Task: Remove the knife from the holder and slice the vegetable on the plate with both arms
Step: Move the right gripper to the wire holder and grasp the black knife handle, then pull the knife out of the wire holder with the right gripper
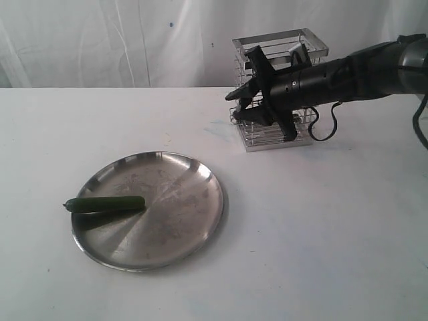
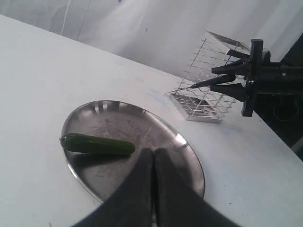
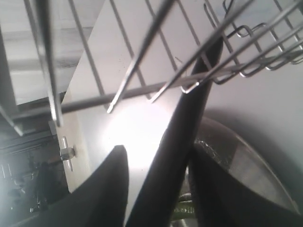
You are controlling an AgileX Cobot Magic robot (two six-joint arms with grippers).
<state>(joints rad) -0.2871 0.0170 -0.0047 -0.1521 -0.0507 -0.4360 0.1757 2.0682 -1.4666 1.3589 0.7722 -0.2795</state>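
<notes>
The right gripper (image 1: 232, 105) is at the holder (image 1: 314, 48), fingers parted around the knife (image 3: 175, 142), with a gap beside one finger. The left gripper (image 2: 152, 156), clenched and empty, hovers off to the side of the plate (image 2: 187, 158), facing it.

The slim cucumber-like vegetable (image 1: 105, 204) is dark green and a little glossy. The large round steel plate (image 1: 180, 227) is shiny silver-grey, with a dull scuffed pattern in its centre. The box-shaped wire holder (image 1: 314, 45) is bright silver. The slim knife (image 3: 175, 142) has a dark blade. The left claw (image 2: 152, 189) and the right claw (image 1: 233, 105) are black. The table (image 1: 321, 234) is white, and so is the cloth backdrop (image 1: 100, 40).
</notes>
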